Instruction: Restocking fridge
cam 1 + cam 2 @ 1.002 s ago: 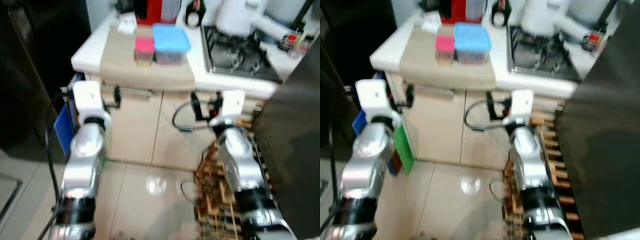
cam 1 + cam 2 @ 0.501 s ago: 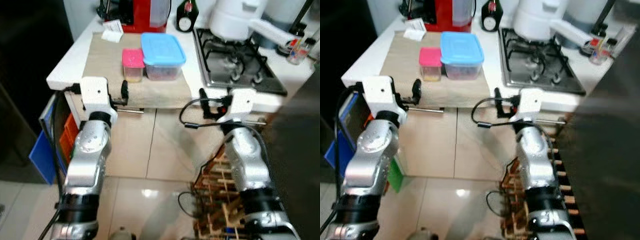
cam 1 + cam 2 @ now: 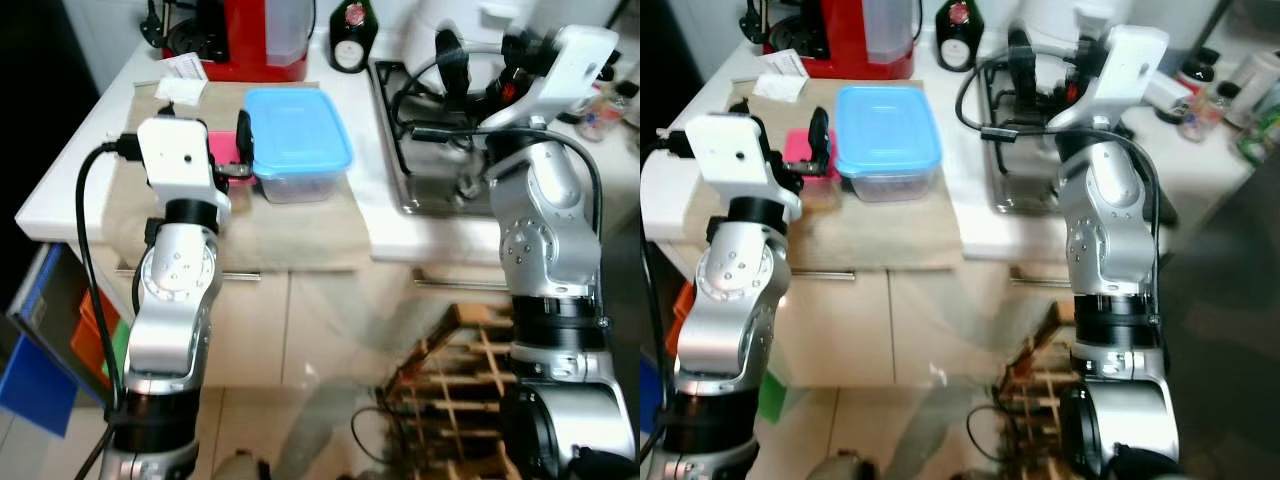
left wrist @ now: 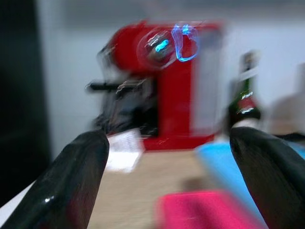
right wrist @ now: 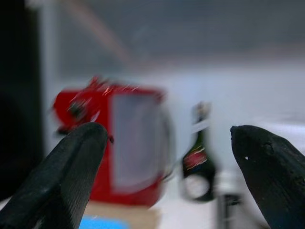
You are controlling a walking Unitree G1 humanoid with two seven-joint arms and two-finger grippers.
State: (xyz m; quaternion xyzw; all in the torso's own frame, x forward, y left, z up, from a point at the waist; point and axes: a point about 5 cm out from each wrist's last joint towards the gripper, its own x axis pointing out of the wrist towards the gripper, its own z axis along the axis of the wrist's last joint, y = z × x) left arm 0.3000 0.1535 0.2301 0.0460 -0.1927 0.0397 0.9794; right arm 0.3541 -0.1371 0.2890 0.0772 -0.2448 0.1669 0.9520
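Counter (image 3: 60, 190) ahead at 12 o'clock, mat (image 3: 290, 230) on its left part. On the mat: big lidded container (image 3: 296, 143), small lidded container (image 3: 798, 150) touching it at its 9 o'clock. Paper slip (image 3: 181, 91) at the mat's 11 o'clock corner. Coffee machine (image 3: 250, 35) behind the mat, bottle (image 3: 351, 35) at its 3 o'clock. Hob (image 3: 425, 185) at 3 o'clock of the mat. Left gripper (image 3: 240, 150) over the small container, fingers apart. Right gripper (image 3: 1018, 55) over the hob, fingers apart. Wooden rack (image 3: 450, 400) on the floor, below the hob side.
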